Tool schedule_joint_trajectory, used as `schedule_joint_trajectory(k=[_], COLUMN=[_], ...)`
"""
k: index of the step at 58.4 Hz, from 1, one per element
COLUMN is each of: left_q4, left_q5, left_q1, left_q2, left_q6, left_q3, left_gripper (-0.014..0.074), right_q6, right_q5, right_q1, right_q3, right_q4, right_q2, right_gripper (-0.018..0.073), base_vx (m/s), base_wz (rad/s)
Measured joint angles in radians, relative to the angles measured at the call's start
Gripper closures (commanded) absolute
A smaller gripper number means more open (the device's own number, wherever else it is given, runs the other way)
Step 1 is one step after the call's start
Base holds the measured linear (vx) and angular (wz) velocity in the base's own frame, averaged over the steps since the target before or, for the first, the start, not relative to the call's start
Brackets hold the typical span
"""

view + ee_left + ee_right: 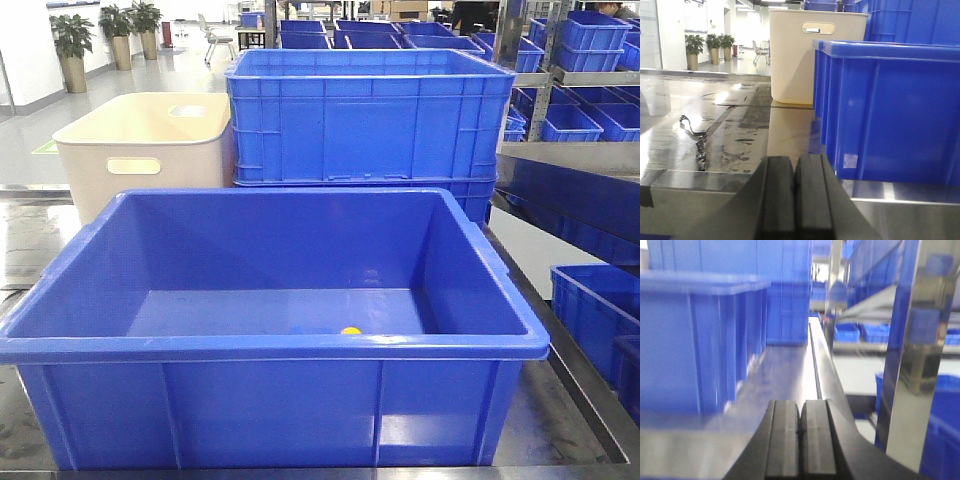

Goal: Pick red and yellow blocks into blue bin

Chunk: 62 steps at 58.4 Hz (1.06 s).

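**Beside the blue bin: both grippers closed and empty, one yellow piece inside**

At the bottom of each wrist view the jaws stand pressed together with nothing between them. The left gripper (794,195) sits low over the steel table (715,135), with the outer wall of the blue bin (890,115) rising just to its right. The right gripper (801,440) mirrors it, with the same bin's wall to its left and a bare strip of table running ahead. Neither wrist view shows a block.

From the front view, a small yellow object (350,330), probably the yellow brick, lies on the bin floor close behind the near wall, slightly right of centre; the rim hides most of it, so its long axis cannot be judged. The red cube is not visible in any view; it may lie hidden behind the near wall. Beyond the bin stand a cream tub (145,140) and a taller ribbed blue crate (370,115).

Both arms flank the bin at similar range, so neither is clearly nearer.
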Motion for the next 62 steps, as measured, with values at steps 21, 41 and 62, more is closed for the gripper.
schedule_joint_trajectory(k=[21, 41, 62], left_q4=[0.000, 0.000, 0.000], left_q5=[0.000, 0.000, 0.000], left_q1=[0.000, 0.000, 0.000], left_q2=[0.000, 0.000, 0.000], left_q6=[0.000, 0.000, 0.000], left_q3=[0.000, 0.000, 0.000], left_gripper=[0.0603, 0.0603, 0.0603], right_q6=[0.048, 0.048, 0.048], right_q5=[-0.007, 0.000, 0.000], right_q1=[0.000, 0.000, 0.000], right_q3=[0.000, 0.000, 0.000], right_q4=[-0.024, -0.024, -0.024], right_q2=[0.000, 0.000, 0.000], right_gripper=[0.0569, 0.0569, 0.0569], base_vx=[0.00, 0.00, 0.00], base_wz=[0.00, 0.00, 0.00])
